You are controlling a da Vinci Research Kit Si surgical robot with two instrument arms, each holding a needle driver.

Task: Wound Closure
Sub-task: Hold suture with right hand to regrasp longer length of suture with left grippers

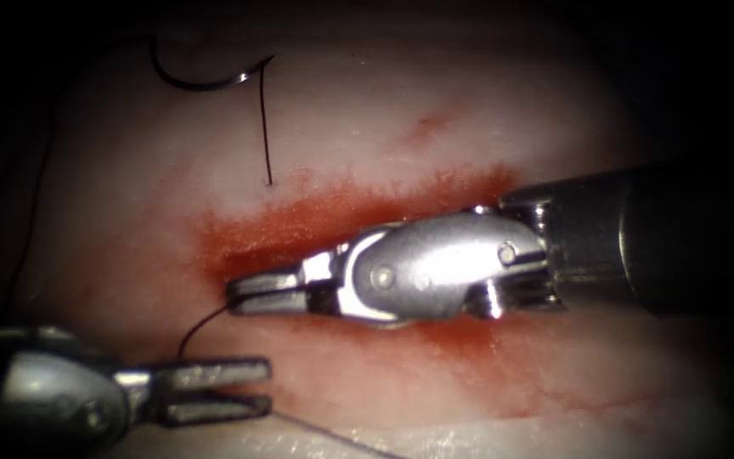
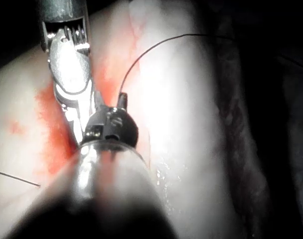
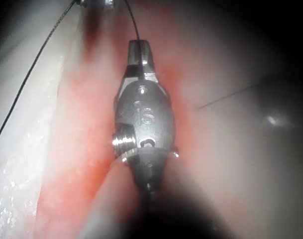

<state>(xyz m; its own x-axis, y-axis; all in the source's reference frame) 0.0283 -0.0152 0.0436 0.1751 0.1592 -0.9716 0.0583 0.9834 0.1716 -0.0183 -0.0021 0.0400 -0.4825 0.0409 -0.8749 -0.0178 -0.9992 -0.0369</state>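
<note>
The curved needle lies free on the tissue beyond the cut, far left, and neither tool holds it. Its thread runs down and enters the tissue just above the cut. My right tool lies along the cut, jaws shut on the thread at their tip. From there the thread curves down to my left tool. The left tool's jaws stand open with nothing gripped, and a strand passes one of its fingertips.
Red fluid stains the tissue around the cut and below the right tool. Another strand of thread trails along the near tissue edge. A long loop of thread runs down the far left side.
</note>
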